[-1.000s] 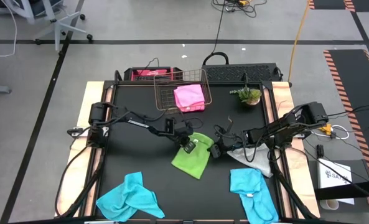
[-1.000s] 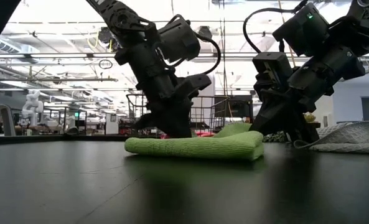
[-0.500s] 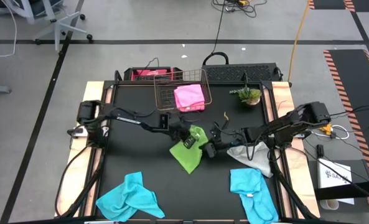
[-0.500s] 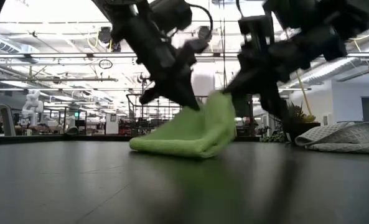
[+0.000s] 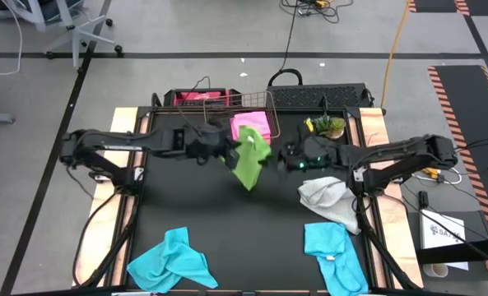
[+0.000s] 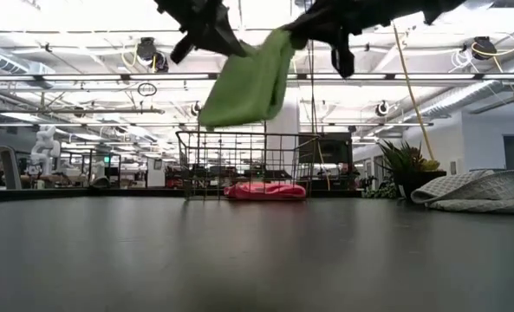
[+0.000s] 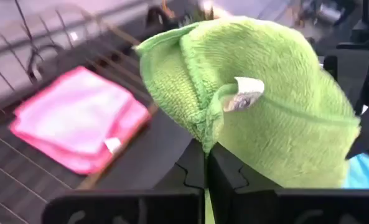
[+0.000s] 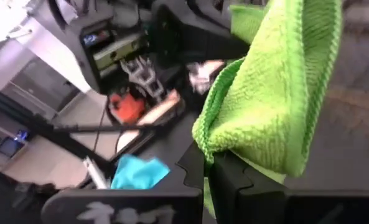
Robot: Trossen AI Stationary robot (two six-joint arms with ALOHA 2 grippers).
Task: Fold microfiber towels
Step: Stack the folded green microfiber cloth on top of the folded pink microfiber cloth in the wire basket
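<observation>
The black surface fills the middle of the high view, with both dark arms reaching in from the left and right edges toward its upper centre. The copper wire basket sits at the upper middle of the frame, a folded pink towel lying inside it. Two turquoise towels lie crumpled along the lower edge, one at the lower left and one at the lower right. The light grey towel is heaped at the right of centre, just above the right turquoise one. A small green plant stands at the upper right of the surface. The lime green towel hangs in the air just below the basket, lifted well clear of the surface in the low view. The left end effector is pressed together, pinching one edge of the green towel; the right end effector is likewise pinching another edge of it
</observation>
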